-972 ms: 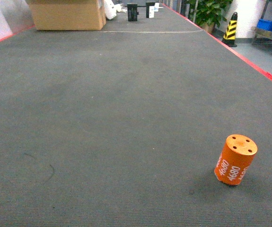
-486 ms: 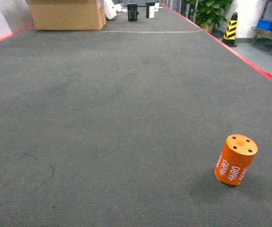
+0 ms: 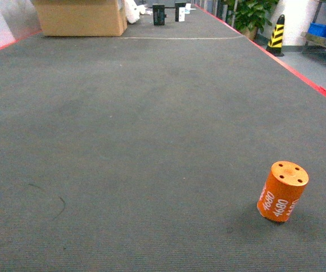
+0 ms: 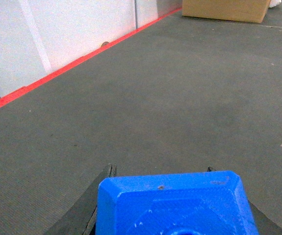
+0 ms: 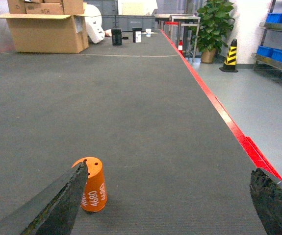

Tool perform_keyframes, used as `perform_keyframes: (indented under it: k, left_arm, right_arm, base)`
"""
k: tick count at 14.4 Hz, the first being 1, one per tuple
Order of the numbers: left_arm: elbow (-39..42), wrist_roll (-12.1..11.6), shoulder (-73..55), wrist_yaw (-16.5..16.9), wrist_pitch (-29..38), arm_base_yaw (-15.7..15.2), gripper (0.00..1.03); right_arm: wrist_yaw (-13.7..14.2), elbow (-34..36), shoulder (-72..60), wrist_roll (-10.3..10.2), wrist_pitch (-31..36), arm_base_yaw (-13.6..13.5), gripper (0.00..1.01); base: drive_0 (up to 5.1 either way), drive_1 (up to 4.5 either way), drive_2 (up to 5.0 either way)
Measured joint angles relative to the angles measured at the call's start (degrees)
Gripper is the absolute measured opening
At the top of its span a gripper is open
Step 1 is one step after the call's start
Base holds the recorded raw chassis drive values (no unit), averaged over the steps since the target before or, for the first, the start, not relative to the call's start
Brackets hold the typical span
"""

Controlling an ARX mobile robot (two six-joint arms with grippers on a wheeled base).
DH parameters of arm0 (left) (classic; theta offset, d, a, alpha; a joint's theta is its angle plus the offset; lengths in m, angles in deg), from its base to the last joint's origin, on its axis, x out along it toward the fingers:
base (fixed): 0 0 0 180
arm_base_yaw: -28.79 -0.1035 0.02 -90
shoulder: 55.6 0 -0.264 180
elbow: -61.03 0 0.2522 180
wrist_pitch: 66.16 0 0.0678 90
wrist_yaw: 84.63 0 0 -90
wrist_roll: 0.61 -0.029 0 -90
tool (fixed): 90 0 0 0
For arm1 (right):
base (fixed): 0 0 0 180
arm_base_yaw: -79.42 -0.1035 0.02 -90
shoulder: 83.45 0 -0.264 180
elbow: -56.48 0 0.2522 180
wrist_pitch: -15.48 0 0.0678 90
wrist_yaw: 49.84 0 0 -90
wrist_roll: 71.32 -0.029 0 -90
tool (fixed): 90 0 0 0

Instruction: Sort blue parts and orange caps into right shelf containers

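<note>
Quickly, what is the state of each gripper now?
Left gripper: shut on the blue part, fingers on both its sides.
Right gripper: open, holding nothing; the orange cap stands beyond its left finger.

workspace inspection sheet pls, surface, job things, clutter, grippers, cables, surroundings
surface: dark grey carpet, edged by a red line.
job's things: one orange cap upright on the carpet; a blue part sits between the left gripper's fingers; blue crates on a shelf at far right.
clutter: cardboard box and small black items at the far end.
grippers: left gripper shut on the blue part; right gripper open, near the cap, not touching.
cables: nothing seen.
surroundings: potted plant, striped cone, white wall.
</note>
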Motion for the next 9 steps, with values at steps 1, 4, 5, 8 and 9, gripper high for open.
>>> perform_keyframes:
  k: [1,4,5,8,9]
  left_arm:
    - [0.0,0.02,0.0,0.0,0.0,0.0,0.45]
    - [-0.02,0.0,0.0,-0.04,0.0,0.0,0.45]
    - [-0.02,0.0,0.0,-0.02,0.0,0.2,0.45]
    - [-0.04,0.0,-0.07,-0.04,0.0,0.15,0.45]
    - [-0.04,0.02,-0.07,-0.04,0.0,0.15,0.45]
  right_arm:
    - [0.0,0.0,0.0,0.0,0.0,0.0,0.98]
    - [-17.0,-3.41,-8.72,-5.16,-7.56,8.11,0.98]
    - [-24.33,-3.32,-12.11,-7.37,-5.38,10.12,0.98]
    - [-26.75,-3.69,-16.06,-7.76,-0.28,9.35,0.98]
    - [-25.7,-3.69,-17.31,-7.76,1.38,8.13,0.98]
  base:
    - [0.0,0.0,0.0]
    - [0.0,0.0,0.0]
    - [0.0,0.0,0.0]
    - [0.0,0.0,0.0]
    - [0.0,0.0,0.0]
